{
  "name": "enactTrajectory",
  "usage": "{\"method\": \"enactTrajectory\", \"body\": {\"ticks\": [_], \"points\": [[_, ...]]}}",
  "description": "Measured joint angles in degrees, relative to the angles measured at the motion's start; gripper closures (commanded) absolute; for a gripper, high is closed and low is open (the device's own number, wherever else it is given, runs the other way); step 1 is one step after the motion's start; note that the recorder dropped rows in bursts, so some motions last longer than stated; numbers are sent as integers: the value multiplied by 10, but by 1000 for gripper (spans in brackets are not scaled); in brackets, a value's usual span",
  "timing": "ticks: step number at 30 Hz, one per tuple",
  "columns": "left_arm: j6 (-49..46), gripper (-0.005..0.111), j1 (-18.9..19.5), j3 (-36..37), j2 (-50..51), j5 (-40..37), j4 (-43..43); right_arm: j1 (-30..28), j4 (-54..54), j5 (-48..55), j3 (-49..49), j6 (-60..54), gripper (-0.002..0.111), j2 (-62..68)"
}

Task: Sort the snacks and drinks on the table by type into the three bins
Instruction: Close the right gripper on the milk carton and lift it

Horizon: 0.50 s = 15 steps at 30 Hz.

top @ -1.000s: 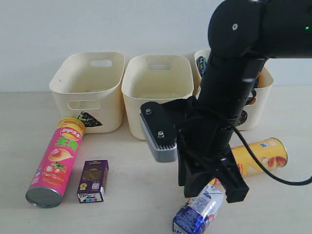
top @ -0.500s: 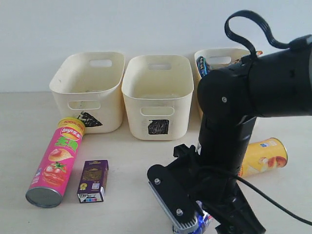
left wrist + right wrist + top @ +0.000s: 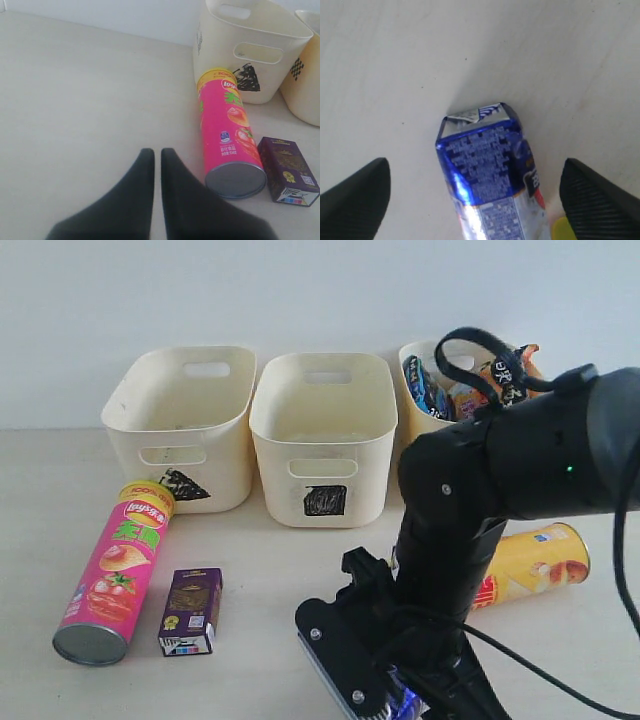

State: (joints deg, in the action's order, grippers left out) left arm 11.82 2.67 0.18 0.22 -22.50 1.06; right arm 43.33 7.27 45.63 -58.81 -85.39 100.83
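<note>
The right claw is spread wide astride the blue pack. If closed off-centre, the soft pack could be twisted and lost.

The right arm has dropped low, its gripper, jaws wide, now straddling the pack and hiding most of it; the middle bin's square mark shows again.

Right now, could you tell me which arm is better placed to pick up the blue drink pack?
Right: the right gripper is open astride the drink pack; the left gripper is shut beside the pink tube.
</note>
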Motion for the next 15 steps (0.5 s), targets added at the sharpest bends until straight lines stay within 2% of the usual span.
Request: {"method": "enactTrajectory", "body": {"ticks": [15], "points": [[0,102,0,0,0,0,0,0,-39,-51,0,-1,26,62]]}}
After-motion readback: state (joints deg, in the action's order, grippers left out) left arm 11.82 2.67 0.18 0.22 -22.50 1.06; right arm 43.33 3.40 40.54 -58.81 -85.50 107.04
